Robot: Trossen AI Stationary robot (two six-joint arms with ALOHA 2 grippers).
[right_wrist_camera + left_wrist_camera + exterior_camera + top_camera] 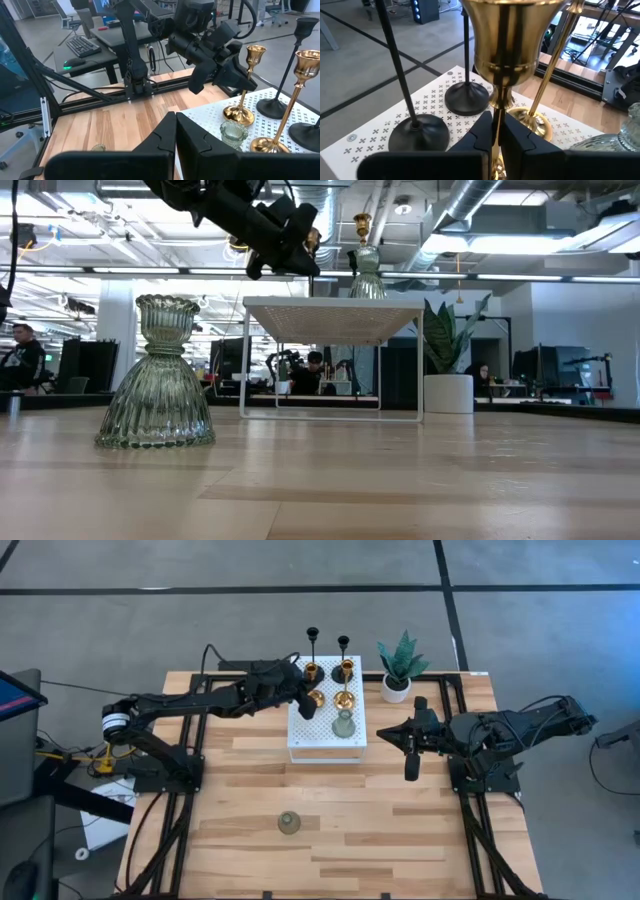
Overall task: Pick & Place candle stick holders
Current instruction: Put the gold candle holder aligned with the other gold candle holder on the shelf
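- The left arm reaches from its side across to the far middle of the table, stretched long and held high, its left gripper (306, 700) pinched tight.
- The right arm sits folded on its side, right gripper (411, 768) closed, pointing inward.

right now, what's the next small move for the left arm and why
Probably open the jaws. The left arm has its jaws shut on the stem of a gold candlestick holder whose base seems to sit on the white perforated stand, beside the other gold holder and two black holders. The right arm waits by the stand.
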